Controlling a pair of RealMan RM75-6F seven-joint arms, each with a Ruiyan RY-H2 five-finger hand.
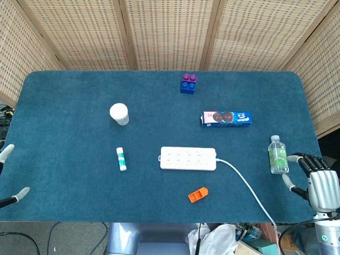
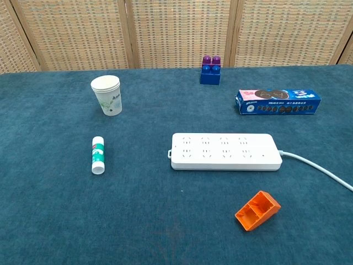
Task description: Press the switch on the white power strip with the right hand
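My right hand (image 1: 322, 187) sits low at the right edge of the head view, back of the hand up, dark fingers (image 1: 304, 161) spread and reaching forward, holding nothing. The thumb angles off toward my left. The wrist and forearm drop out of view below it. Of my left hand (image 1: 11, 175) only two pale fingertips show at the left edge, well apart. The chest view shows neither hand.
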